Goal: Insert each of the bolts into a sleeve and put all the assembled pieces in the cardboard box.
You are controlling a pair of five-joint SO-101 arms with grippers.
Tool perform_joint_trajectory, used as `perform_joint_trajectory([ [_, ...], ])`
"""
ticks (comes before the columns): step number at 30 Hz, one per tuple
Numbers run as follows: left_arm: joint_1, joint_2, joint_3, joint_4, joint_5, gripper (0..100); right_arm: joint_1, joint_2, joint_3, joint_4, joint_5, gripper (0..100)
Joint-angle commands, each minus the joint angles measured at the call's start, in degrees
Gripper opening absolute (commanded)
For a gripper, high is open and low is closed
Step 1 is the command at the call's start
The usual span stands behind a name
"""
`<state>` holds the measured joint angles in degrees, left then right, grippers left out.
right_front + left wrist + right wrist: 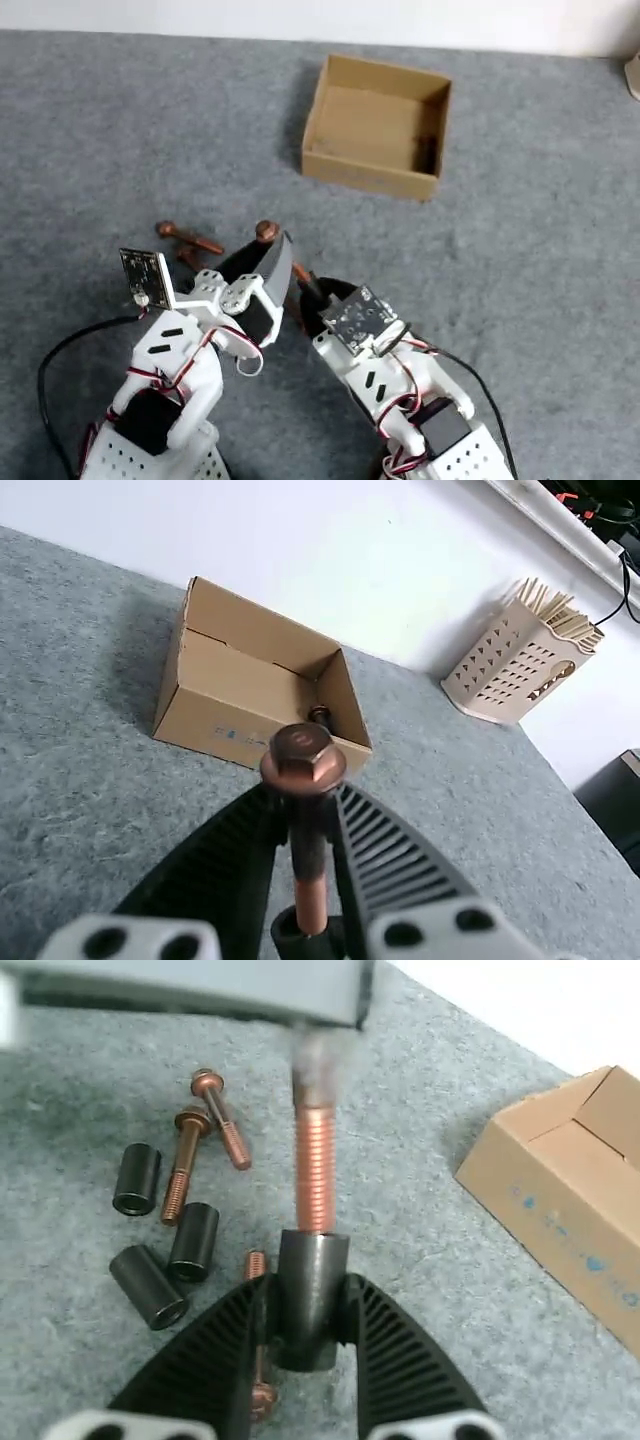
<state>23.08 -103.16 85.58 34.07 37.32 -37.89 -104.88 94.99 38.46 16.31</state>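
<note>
Left hand [305, 805] clamped on the bolt [303, 760] by its shank, right hand [305, 1288] clamped round the sleeve [310, 1310], thread tip at its mouth, mid-frame in the right wrist view. Likely rigid, slick metal: hold mid-body, keep axes aligned.

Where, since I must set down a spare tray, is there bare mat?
Bare mat lies left of the cardboard box, and more lies right of it beside the right arm. It is crowded at the loose bolts and sleeves by the fingers.
</note>
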Motion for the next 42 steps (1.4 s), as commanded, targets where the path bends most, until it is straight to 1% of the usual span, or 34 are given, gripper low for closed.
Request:
perform_joint_trajectory([
  [1,0.84,-0.40,-0.31,-1.85,0.35,0,-0.48,-0.57,0.04,-1.45,-0.62,0.5],
  [16,0.84,-0.22,1.01,-1.93,0.53,0,-0.66,-0.57,-0.48,-1.80,-0.62,0.5],
  [22,0.84,-0.13,1.01,-1.85,0.53,0,-0.66,-0.48,-0.57,-5.32,-0.62,0.5],
  [31,0.92,0.13,1.01,-2.02,0.53,0,-0.66,-0.48,-0.57,-5.41,-0.62,0.5],
  [38,0.92,0.31,1.19,-1.85,3.34,0,-0.57,-0.48,-0.57,-5.41,-0.53,0.5],
  [42,3.38,0.31,2.24,-1.85,3.25,0,-0.40,-0.48,-0.57,-5.41,-0.53,0.5],
])
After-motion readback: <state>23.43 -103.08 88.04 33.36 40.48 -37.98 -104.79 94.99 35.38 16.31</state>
